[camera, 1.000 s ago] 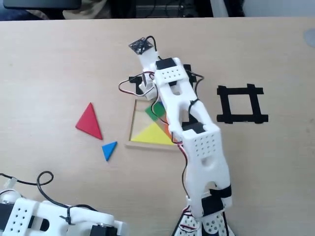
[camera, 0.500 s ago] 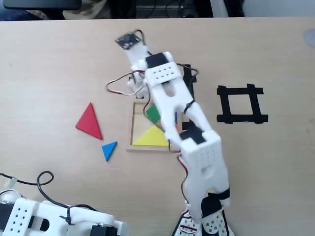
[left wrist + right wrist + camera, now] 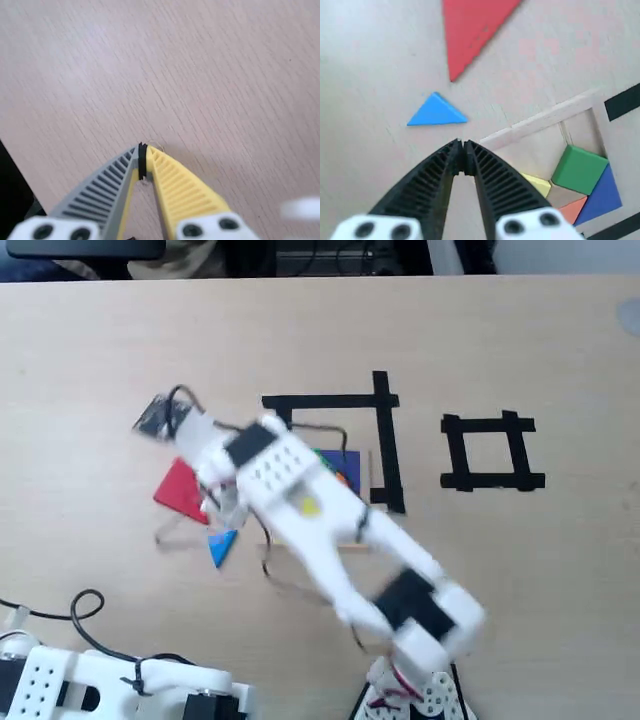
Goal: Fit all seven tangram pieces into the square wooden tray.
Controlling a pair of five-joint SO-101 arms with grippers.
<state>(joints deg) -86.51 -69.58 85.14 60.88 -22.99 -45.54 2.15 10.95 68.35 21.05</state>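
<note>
The square wooden tray (image 3: 540,120) holds a green square (image 3: 579,168), a yellow piece (image 3: 537,183), an orange piece (image 3: 572,207) and a blue piece (image 3: 605,196). On the table to its left lie a large red triangle (image 3: 175,490) (image 3: 472,27) and a small blue triangle (image 3: 220,545) (image 3: 437,111). My right arm (image 3: 300,500) stretches across the tray. Its gripper (image 3: 464,150) is shut and holds nothing, tips between the blue triangle and the tray's corner. My left gripper (image 3: 142,150) is shut over bare table. The left arm (image 3: 110,680) sits at the front left.
Black tape (image 3: 382,430) frames the tray's far and right sides. A smaller black tape square (image 3: 520,450) lies to the right. Bare tabletop spreads to the far left and at the back.
My right arm has swung left, from over the tray's far edge to over the red and blue triangles. The tray and the loose pieces stay put, and so does the left arm.
</note>
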